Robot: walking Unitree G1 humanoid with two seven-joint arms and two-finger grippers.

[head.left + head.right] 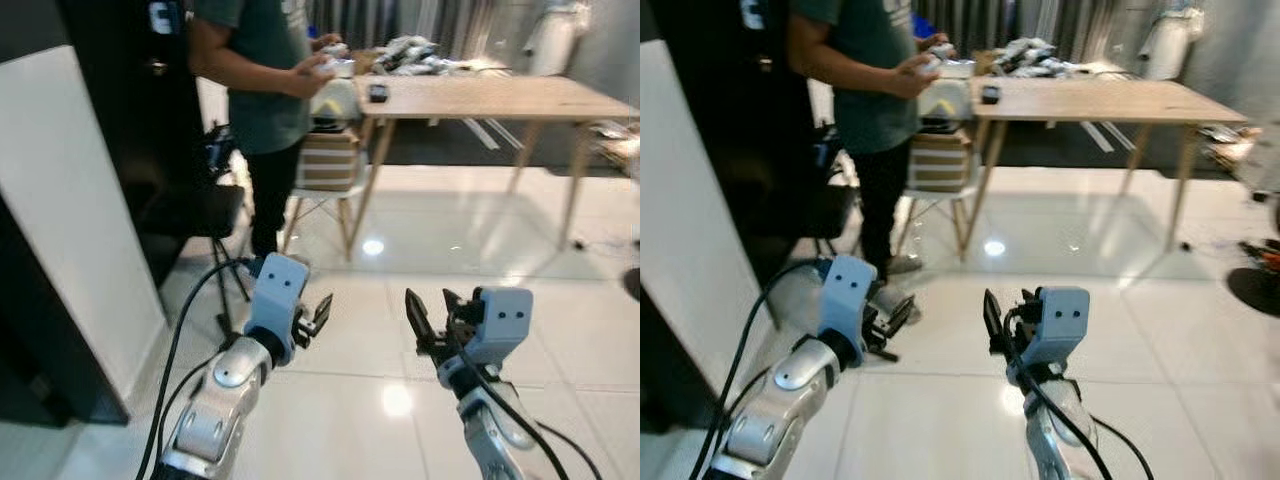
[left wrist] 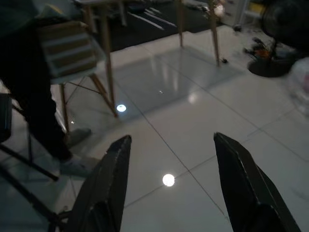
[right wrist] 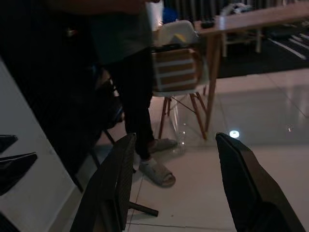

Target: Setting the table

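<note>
The floor [image 1: 560, 300] is glossy white tile — it mirrors the ceiling lights. The desk [image 1: 480, 97] is matt pale wood; both arms look like brushed metal.

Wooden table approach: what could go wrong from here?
1. A person stands at the near corner of the wooden table, so heading straight there risks contact.
2. A chair loaded with a striped box sits by that corner, narrowing the way in.
3. A black cable hangs from the left gripper along the left arm; it could snag. The left gripper and right gripper are both open and hold nothing.
</note>
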